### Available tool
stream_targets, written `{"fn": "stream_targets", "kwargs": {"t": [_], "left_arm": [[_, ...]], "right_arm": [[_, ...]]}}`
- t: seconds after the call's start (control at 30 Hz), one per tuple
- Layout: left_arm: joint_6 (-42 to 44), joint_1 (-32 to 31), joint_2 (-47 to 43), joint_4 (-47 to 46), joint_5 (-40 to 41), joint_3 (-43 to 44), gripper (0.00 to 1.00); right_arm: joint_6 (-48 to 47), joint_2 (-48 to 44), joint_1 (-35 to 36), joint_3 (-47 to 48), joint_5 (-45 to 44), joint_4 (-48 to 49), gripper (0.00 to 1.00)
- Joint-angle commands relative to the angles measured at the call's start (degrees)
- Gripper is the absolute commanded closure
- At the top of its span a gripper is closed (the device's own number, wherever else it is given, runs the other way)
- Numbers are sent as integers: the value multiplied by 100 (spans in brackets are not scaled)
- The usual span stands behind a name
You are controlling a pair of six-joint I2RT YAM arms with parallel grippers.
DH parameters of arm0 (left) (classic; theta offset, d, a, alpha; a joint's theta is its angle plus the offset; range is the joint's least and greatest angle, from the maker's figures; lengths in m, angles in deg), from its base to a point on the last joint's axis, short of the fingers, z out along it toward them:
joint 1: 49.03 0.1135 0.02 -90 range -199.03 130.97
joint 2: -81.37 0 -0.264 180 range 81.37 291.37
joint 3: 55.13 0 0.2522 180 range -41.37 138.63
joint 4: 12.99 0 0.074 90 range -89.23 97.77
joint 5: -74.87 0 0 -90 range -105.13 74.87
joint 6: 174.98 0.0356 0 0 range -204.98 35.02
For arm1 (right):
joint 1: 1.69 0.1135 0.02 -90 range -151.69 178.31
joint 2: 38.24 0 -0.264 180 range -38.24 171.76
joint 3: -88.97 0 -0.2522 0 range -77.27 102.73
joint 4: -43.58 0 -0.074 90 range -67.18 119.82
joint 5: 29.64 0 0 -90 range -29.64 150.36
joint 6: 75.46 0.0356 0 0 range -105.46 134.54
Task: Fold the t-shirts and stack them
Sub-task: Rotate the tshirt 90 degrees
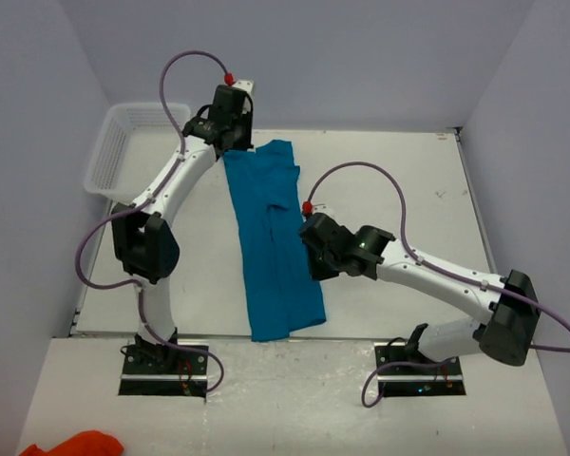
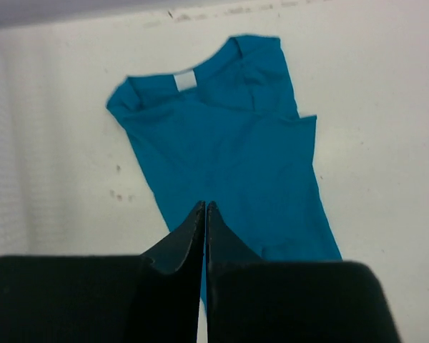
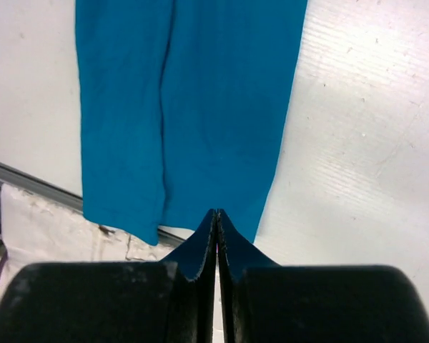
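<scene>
Shirt lies flat mid-table as a narrow strip, sleeves look tucked in, so I judge the lengthwise folds done and the cross fold is up next.

Long axis runs far-to-near with a slight slant. The collar and pale label are at the far end, a bit left. The hem is at the near end, a bit right, just lapping over the table's near edge.

L gripper hangs over the collar end, fingers pressed together. I see no cloth pinched.
R gripper is at the shirt's right edge, aimed at the hem. Tips are together too, nothing visibly held.

Next, imo: both need to open, drop onto one end's two corners, pinch, and carry that end over to the other w/o dragging the thin fabric askew.

Basket is far left, and there's an orange cloth by the near left corner.
</scene>
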Motion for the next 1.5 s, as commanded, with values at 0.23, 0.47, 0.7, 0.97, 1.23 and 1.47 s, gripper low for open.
{"fn": "stream_targets", "kwargs": {"t": [0.23,0.47,0.7,0.97,1.23,1.47], "left_arm": [[-274,-74,1204,-89,-647,-418,100],[-274,-65,1943,-185,-708,-58,100],[-195,-4,2540,-124,-664,276,100],[-2,76,3418,-10,-813,1259,100],[78,207,3859,-168,-1270,1999,100],[139,234,3544,-501,-1393,1604,90]], "right_arm": [[434,-79,13,-1671,702,958,100],[628,105,22,-2235,1081,1530,100],[663,369,40,-2146,1388,1679,100],[1023,1080,329,-2111,1503,1873,100],[1138,1766,470,-1954,1626,2093,100],[997,1969,470,-1593,1283,1856,100]]}}
